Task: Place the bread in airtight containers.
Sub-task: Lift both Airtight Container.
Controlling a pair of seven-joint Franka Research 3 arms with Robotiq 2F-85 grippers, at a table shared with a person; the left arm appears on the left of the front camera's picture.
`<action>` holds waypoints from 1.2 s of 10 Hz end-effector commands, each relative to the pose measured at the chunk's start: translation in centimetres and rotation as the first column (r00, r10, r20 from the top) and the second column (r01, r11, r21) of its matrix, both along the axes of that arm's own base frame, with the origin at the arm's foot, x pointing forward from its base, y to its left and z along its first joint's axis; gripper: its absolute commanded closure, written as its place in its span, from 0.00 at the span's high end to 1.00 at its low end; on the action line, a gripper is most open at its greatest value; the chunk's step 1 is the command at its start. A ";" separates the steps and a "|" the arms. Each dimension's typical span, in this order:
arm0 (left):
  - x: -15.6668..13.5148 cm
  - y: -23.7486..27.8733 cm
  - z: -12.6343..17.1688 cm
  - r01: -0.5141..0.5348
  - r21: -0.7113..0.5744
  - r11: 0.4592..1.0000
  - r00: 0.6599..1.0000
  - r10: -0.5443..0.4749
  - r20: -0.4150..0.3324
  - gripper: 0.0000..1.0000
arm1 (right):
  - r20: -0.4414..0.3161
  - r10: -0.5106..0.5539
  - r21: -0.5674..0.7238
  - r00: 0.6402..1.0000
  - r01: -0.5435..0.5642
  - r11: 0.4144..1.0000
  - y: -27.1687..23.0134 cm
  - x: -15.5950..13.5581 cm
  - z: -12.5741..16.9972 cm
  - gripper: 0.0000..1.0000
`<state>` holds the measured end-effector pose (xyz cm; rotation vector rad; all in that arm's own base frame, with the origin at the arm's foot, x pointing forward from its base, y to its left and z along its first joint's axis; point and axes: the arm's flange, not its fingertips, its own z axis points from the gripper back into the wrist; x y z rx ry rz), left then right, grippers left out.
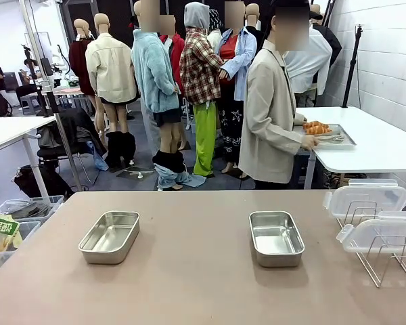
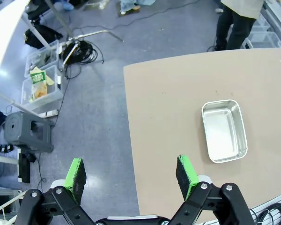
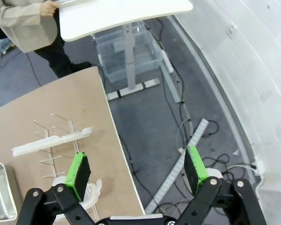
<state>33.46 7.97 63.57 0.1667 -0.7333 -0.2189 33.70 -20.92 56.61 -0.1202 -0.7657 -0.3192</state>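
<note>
Bread waits on a tray by a person's hand, well beyond both grippers — left gripper and right gripper spread wide, empty — so loading the lidless containers looks unstarted; first it must come within reach.

The front camera looks from the near edge across the table to the far side. Both wrist cameras look down from high: left shares the left container, right the wire rack.
</note>
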 end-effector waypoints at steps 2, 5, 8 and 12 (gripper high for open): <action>0.0 0.2 0.0 0.013 0.015 1.000 1.000 -0.013 0.000 1.00 | -0.012 0.014 -0.001 1.000 -0.014 1.000 0.2 -0.1 -0.4 1.00; 0.0 0.2 0.0 0.013 0.015 1.000 1.000 -0.013 0.000 1.00 | -0.012 0.014 -0.001 1.000 -0.014 1.000 0.2 -0.1 -0.4 1.00; 0.0 0.2 0.0 0.013 0.015 1.000 1.000 -0.013 0.000 1.00 | -0.012 0.014 -0.001 1.000 -0.014 1.000 0.2 -0.1 -0.4 1.00; 0.0 0.2 0.0 0.013 0.015 1.000 1.000 -0.013 0.000 1.00 | -0.012 0.014 -0.001 1.000 -0.014 1.000 0.2 -0.1 -0.4 1.00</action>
